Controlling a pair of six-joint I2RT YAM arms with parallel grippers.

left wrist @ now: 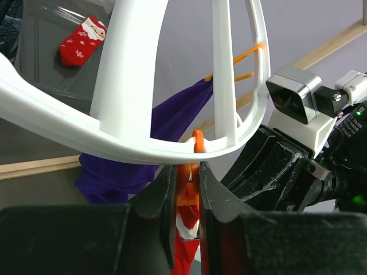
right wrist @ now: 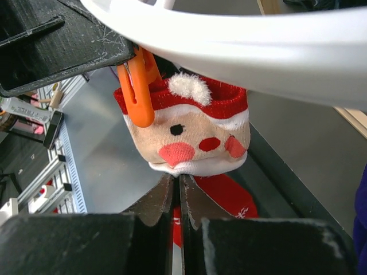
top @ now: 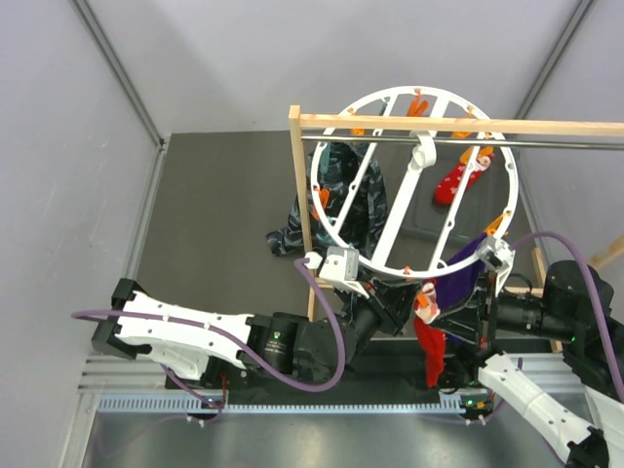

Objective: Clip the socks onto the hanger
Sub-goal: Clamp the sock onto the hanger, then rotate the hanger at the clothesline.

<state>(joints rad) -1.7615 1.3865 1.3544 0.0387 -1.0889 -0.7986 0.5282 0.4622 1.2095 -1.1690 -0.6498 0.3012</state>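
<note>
The white ring hanger [top: 322, 210] hangs from the rack's metal rod. At its near rim, my left gripper [left wrist: 186, 172] is shut on an orange clip [left wrist: 184, 182], pinching it just under the rim. My right gripper [right wrist: 179, 182] is shut just below the white fold of a red Santa sock [right wrist: 198, 134], and the clip holds the sock up under the rim [right wrist: 241, 46]. The clip [right wrist: 137, 91] overlaps the left edge of the sock's cuff. From above, this sock [top: 430, 353] hangs between both grippers. A purple sock [top: 466, 271] hangs on the ring beside it. A second red sock [top: 456, 181] hangs at the far side.
Dark teal patterned socks [top: 343, 200] hang or lie behind the ring's left side. The wooden rack's post [top: 295, 180] stands just left of the ring, and its rod [top: 546, 142] crosses the top. The two grippers sit very close together under the near rim.
</note>
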